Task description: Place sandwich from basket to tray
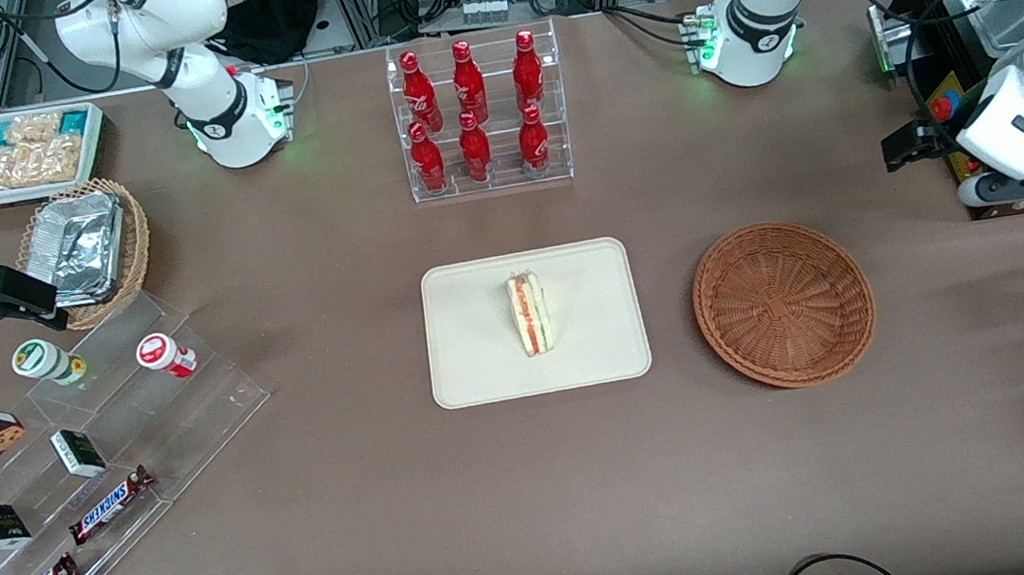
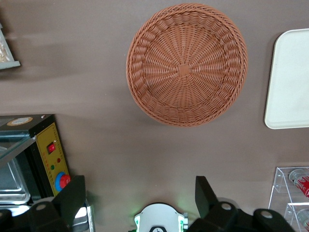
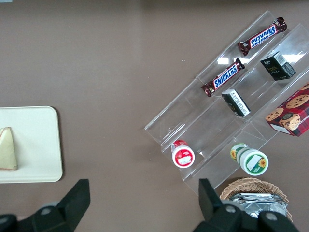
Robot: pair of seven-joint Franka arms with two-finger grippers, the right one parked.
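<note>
Sandwich point(image 1: 530, 314) is seated on tray point(image 1: 473, 370), basket point(image 1: 784, 303) emptied; gripper point(image 2: 140, 195), spread and unloaded, should be kept raised near the working arm's end

Sandwich point(image 1: 530, 314) on tray point(image 1: 483, 369); basket point(image 1: 784, 303) beside tray at 3 o'clock; tool point(image 2: 140, 195) above desk point(image 1: 538, 499) near basket, fingers apart.

We see bright, even overhead light across the table point(image 1: 540, 518). Shadows are soft and short: a faint one rims the basket point(image 1: 784, 303) and tray point(image 1: 474, 375). Glare marks the foil point(image 1: 82, 245) and acrylic steps point(image 3: 227, 116). The gripper point(image 2: 140, 195) above the table near the basket is sharp.
</note>
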